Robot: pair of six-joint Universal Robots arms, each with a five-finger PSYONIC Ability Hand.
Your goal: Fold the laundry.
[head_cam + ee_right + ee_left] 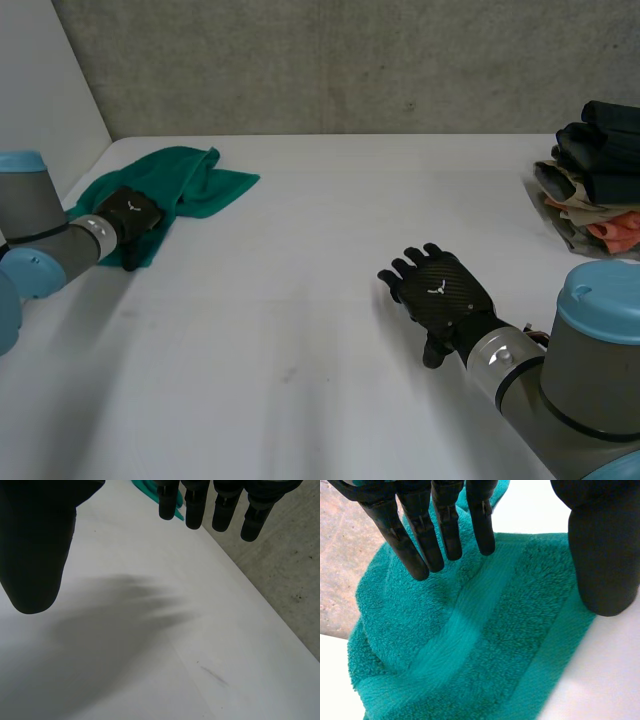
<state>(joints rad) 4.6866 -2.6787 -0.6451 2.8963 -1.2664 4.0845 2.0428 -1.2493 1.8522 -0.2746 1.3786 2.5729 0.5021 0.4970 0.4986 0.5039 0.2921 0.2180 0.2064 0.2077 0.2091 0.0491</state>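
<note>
Right under the left hand (130,215), fingers (422,540) straight and open, sits the green towel (200,175), running on past the fingertips; right hand (440,295), open and empty too, is well apart.

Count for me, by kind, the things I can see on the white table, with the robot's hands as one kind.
Teal terry-cloth towel: 1
Heap of black, beige and coral clothes: 1
Black robot hands: 2, the left hand and the right hand
Total: 4
</note>
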